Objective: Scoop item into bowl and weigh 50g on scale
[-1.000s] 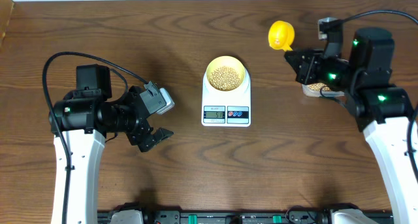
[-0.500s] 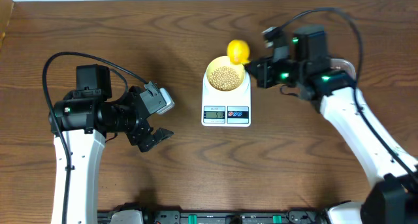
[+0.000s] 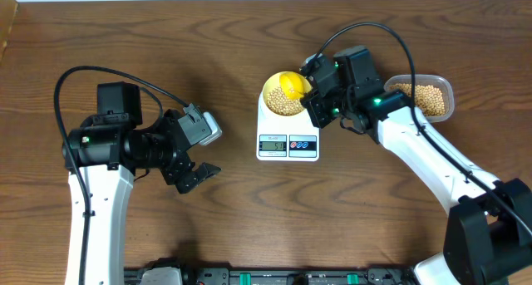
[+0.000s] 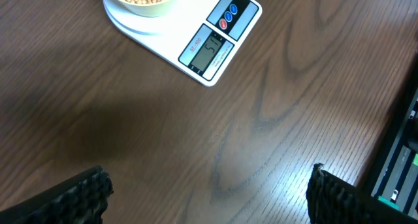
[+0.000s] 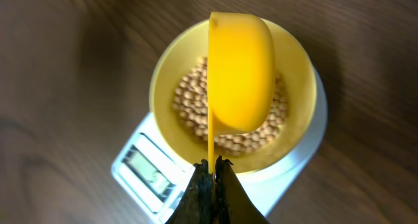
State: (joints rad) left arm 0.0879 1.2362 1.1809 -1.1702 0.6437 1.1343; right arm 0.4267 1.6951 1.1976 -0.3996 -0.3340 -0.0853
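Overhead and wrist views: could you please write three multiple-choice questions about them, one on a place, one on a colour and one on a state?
1. Where is the bowl relative to the scale?
A. Beside it, on the wood
B. On its platform
C. Behind it, upside down

2. What colours are the three round buttons of the scale?
A. Green and yellow
B. All black
C. Red and blue

3. What is the state of the right hand?
A. Shut on the handle of the scoop
B. Open and empty
C. Open around the bowl

Answers:
1 B: the overhead view shows the bowl sitting on the white platform.
2 C: the left wrist view shows one red and two blue buttons beside the display.
3 A: the right wrist view shows the fingers closed on the thin yellow handle.
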